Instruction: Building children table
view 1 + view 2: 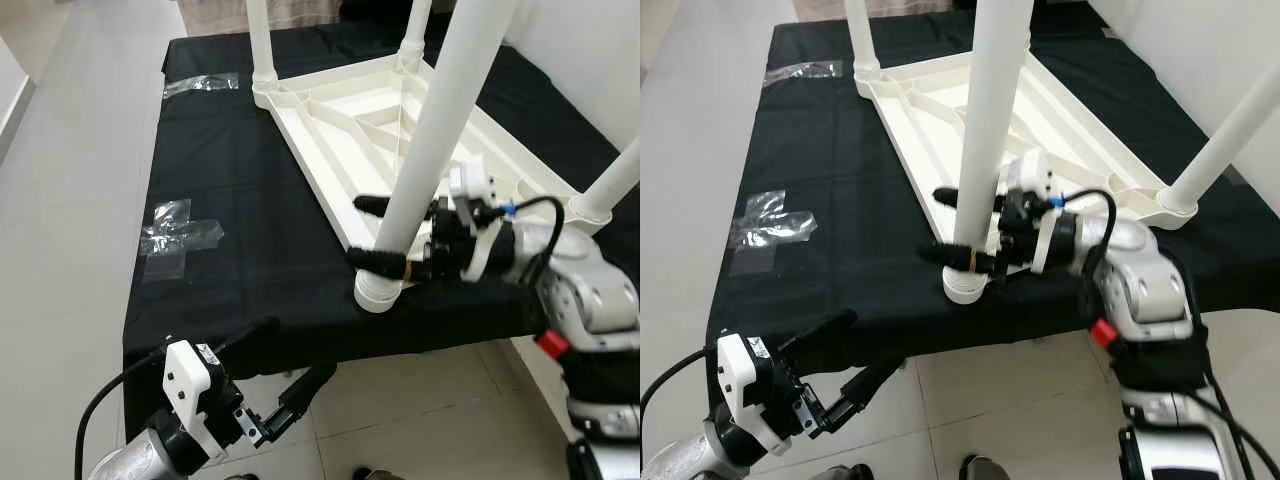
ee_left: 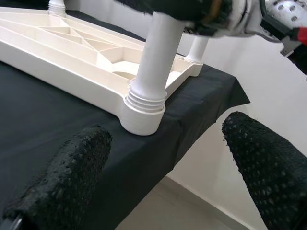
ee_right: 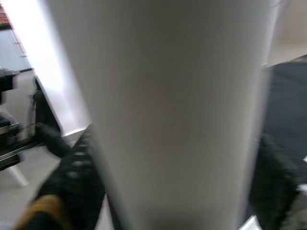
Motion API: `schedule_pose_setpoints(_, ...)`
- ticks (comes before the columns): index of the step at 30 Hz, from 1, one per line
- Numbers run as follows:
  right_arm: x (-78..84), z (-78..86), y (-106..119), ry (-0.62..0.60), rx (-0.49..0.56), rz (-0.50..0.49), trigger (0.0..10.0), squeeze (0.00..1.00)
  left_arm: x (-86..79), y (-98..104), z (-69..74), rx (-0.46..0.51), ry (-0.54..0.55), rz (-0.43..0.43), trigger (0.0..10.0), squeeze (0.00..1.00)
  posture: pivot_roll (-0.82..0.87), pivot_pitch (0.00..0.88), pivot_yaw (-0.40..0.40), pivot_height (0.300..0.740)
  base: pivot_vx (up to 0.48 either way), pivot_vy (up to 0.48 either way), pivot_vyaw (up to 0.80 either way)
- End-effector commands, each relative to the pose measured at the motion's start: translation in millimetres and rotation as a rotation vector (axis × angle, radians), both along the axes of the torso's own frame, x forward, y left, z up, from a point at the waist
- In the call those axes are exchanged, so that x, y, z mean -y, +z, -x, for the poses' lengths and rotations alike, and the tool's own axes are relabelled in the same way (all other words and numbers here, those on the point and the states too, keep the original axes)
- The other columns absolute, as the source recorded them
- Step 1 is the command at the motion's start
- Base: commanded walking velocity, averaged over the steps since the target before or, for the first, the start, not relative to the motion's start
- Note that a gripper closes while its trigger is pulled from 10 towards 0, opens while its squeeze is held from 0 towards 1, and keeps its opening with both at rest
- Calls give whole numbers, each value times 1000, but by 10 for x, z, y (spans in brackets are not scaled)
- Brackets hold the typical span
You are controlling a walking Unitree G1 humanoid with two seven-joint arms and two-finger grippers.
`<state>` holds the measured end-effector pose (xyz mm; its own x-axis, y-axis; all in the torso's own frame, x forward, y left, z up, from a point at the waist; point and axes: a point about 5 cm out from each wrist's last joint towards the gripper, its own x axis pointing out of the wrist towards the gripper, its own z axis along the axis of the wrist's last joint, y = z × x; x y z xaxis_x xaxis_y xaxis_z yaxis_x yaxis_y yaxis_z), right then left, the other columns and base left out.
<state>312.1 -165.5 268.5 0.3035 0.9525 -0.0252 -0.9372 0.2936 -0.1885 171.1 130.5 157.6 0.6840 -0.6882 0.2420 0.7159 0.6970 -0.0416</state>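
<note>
— White plastic everywhere on the black cloth-covered bench [image 1: 230, 200]. Upside-down white plastic children's tabletop [image 1: 340, 125] with its ribbed underside up, four round white legs standing in the corner sockets. Which step now?

— Seemingly the seating of the last one: the near white plastic leg [image 1: 440, 120], at the tabletop corner closest to the bench's front edge. Threaded collar [image 2: 143, 98] of this leg visible above the corner socket [image 1: 378, 292], so probably not screwed fully home yet.

— And the grippers?

— Right gripper [image 1: 380, 232] clamped around the near leg well above the socket, one black finger [image 1: 372, 204] on the far side of the leg, the other finger [image 1: 378, 260] on the near side, both pressing the tube. Left gripper [image 2: 168, 167] lower, in front of the bench's front edge and to the left of that same corner, fingers spread wide apart, holding nothing, aimed at the socket.

— Next move?

— Likely a twist of the leg about its own axis, with downward pressure, until the threads disappear into the socket. Need for care: tabletop free on the cloth, corner nearly at the bench edge, so possible sliding or turning together with the leg. Perhaps useful to steady the tabletop with the free gripper.

— Anything else near?

— Pieces of clear tape on the cloth, well apart from the tabletop, on its left side.
</note>
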Motion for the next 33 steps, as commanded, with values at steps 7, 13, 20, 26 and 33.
schedule_pose_setpoints(7,120,-5,-1,60,-20,8,0,0,1,-1,30,-11,-3,-4,10000,0,25,259,-13,740,0,0,0)
schedule_pose_setpoints(13,77,159,-283,-32,-128,-115,0,0,-10,0,26,-11,1,-2,10000,0,12,260,-24,740,0,0,0)
schedule_pose_setpoints(20,120,388,-1389,-1169,-403,54,0,0,-40,-19,-11,-13,5,-9,10000,0,4,254,-24,740,0,0,0)
schedule_pose_setpoints(26,-103,313,-1242,-1015,-329,58,0,0,-31,-36,-45,-7,1,-11,10000,0,-10,229,-31,740,0,0,0)
schedule_pose_setpoints(33,-187,155,-771,-736,-185,-74,10000,1000,-35,-32,-50,-5,18,-4,10000,0,-9,237,-31,740,0,0,0)
